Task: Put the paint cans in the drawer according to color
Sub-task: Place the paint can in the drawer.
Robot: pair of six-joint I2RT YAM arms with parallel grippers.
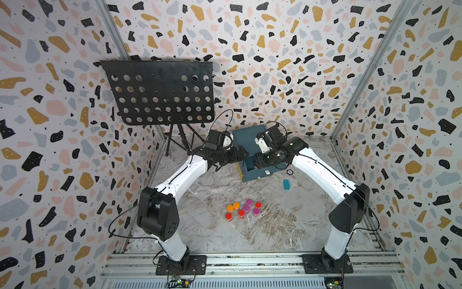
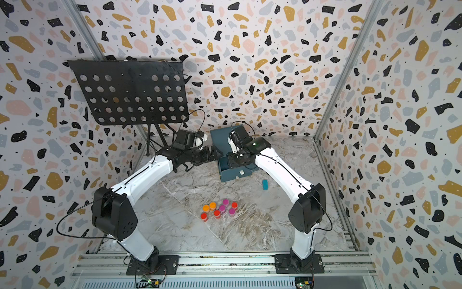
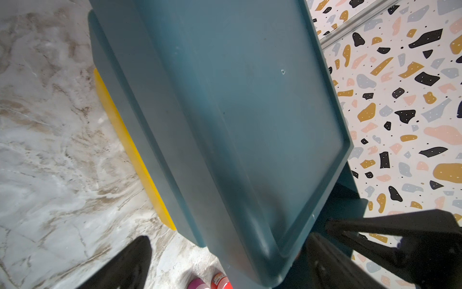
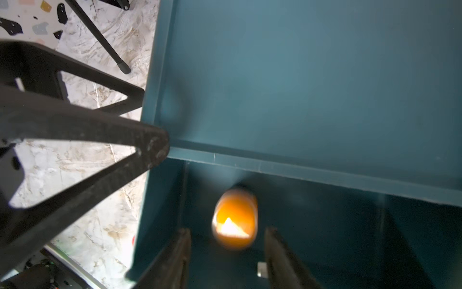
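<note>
While the right gripper [image 4: 227,231] hangs over the pulled-out top drawer [image 1: 260,173] of the teal chest [image 1: 246,136], just above the centre of both top views, its jaws stand apart. An orange paint can [image 4: 235,219] shows between them in the lower middle of the right wrist view. It is blurred and touches neither finger, so it looks free inside the drawer rather than held.

The left gripper [image 1: 241,153] sits at the chest's left edge with its jaws apart too. One fingertip [image 4: 161,146] meets the chest's top rim, and whether it presses there I cannot tell.

The other eight paint cans [image 1: 246,208] stand upright in a tight cluster at the lower middle of the top views. Two orange ones are at its left, the three magenta towards its middle and right, and the three red scattered among them.

These jars look light and rigid, with smooth clear walls that could slip or roll if tipped. The best hold is probably from above, jaws across the body just under the lid. Because the jars nearly touch, an outer one such as the left orange can [image 1: 230,208] probably gives the fingers most room.
</note>
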